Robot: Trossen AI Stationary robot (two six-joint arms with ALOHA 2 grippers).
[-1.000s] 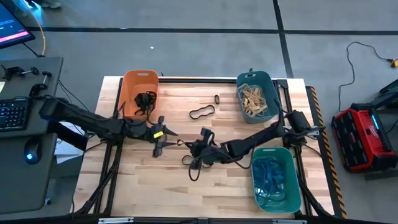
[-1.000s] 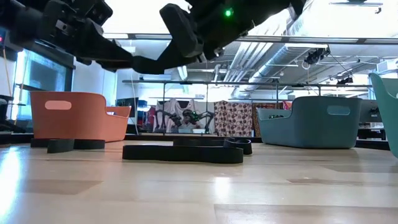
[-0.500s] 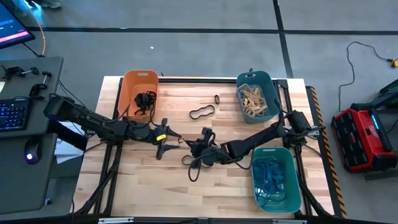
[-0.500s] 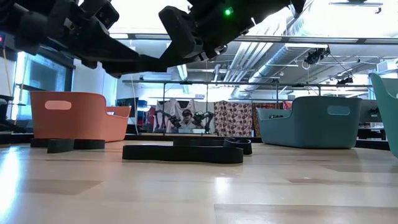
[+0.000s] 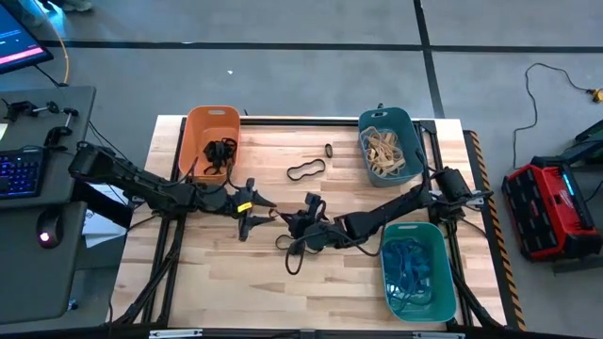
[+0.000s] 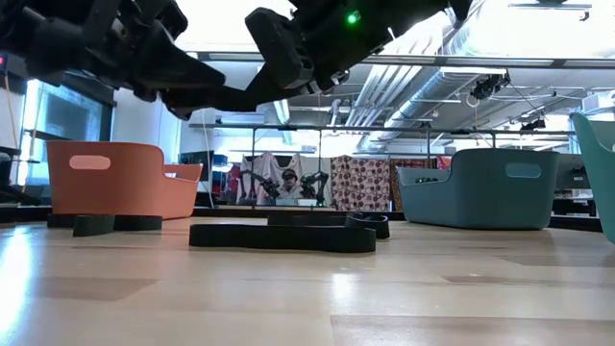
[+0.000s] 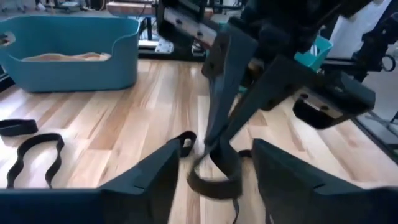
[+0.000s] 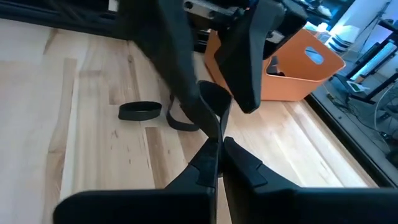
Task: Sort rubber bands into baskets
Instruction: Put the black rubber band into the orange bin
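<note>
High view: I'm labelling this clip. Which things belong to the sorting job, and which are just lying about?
Part of the job:
- black rubber bands loose on the table
- orange basket, teal basket, green basket
- left gripper, jaws open
- right gripper, jaws shut on a black band

Just lying about:
- red case
- keyboard
- mouse

Three baskets stand on the table: an orange basket (image 5: 211, 140) holding black rubber bands (image 5: 221, 153), a dark teal basket (image 5: 389, 143) holding tan bands (image 5: 382, 151), and a lighter green basket (image 5: 415, 271) holding blue bands (image 5: 407, 268). A wavy black loop (image 5: 305, 170) and a small black band (image 5: 329, 150) lie flat between the orange and teal baskets. Another black band (image 7: 217, 165) hangs pinched in the right pincer (image 8: 216, 149).
</note>
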